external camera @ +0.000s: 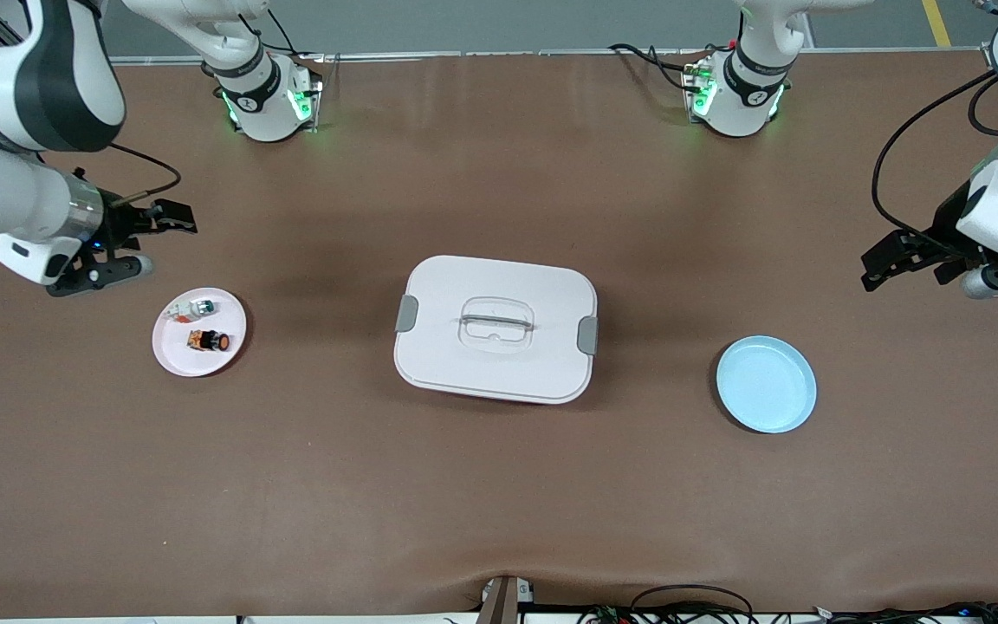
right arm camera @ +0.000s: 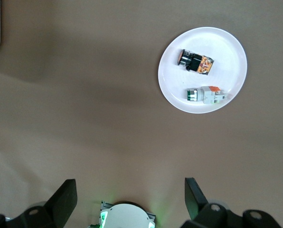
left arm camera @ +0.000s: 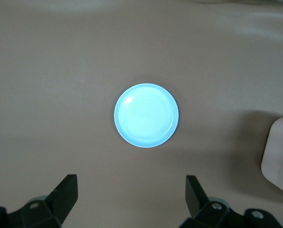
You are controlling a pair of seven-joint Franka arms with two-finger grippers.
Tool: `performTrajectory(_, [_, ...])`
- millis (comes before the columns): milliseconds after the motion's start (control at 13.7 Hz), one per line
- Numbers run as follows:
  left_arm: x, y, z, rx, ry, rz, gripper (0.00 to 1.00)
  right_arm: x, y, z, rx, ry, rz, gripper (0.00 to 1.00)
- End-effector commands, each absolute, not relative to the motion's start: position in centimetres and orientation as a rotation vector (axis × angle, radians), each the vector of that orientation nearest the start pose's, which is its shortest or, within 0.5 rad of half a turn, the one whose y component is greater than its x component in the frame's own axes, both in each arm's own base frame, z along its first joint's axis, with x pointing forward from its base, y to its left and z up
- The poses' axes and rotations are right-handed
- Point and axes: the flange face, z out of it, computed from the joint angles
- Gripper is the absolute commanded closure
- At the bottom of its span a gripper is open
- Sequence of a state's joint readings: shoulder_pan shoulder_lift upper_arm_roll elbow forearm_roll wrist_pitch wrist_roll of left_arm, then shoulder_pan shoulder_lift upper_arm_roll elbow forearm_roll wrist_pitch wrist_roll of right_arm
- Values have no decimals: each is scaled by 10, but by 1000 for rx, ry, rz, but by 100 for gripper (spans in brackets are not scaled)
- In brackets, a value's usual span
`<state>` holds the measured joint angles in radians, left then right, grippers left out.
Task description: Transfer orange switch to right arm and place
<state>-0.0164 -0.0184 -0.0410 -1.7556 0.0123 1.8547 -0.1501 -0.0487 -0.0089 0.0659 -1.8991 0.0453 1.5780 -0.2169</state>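
You are looking down past the left gripper (left arm camera: pixel 132 199), whose two black fingers (left arm camera: pixel 65 192) stand wide apart with nothing between them. On the brown table (left arm camera: pixel 46 71) lies an empty light blue plate (left arm camera: pixel 146 115); a white container's corner (left arm camera: pixel 279 156) shows at the edge

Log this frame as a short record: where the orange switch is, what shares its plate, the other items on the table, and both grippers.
orange switch: lying on the pink plate, right arm's end of table
same plate: white part with green cap
table middle: white lidded box
left arm's end: blue plate, nothing on it
right gripper: open, holding nothing, above the table beside the pink plate
left gripper: open, holding nothing
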Motion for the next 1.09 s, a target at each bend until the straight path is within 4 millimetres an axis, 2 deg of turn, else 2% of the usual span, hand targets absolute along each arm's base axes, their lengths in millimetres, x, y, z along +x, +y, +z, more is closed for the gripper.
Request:
performTrajectory(0, [539, -27, 579, -3141, -149, -226, 0, 524, -8, 489, -3030, -229, 486, 0])
performTrajectory(73, [532, -27, 579, -3139, -147, -262, 0, 523, -13, 493, -3025, -213, 496, 0])
performTrajectory(146, [529, -27, 581, -3139, -147, -277, 0, 527, -17, 510, -3029, -178, 490, 0])
performTrajectory(291, [528, -27, 586, -3138, -144, -287, 0, 533, -24, 524, -3041, 44, 585, 0])
performTrajectory(364, [527, -26, 590, -3138, -144, -284, 0, 535, -21, 526, -3049, 191, 594, 0])
performTrajectory(437, [523, -26, 598, -3138, -144, -292, 0, 536, -15, 527, -3060, 261, 586, 0])
performTrajectory(583, [518, -20, 607, -3137, -159, -251, 0, 538, -15, 534, -3061, 280, 555, 0])
performTrajectory(655, [515, -19, 612, -3137, -140, -220, 0, 541, -19, 547, -3058, 262, 518, 0])
performTrajectory(1020, [510, -22, 622, -3139, -114, -171, 0, 543, -16, 543, -3071, 241, 524, 0])
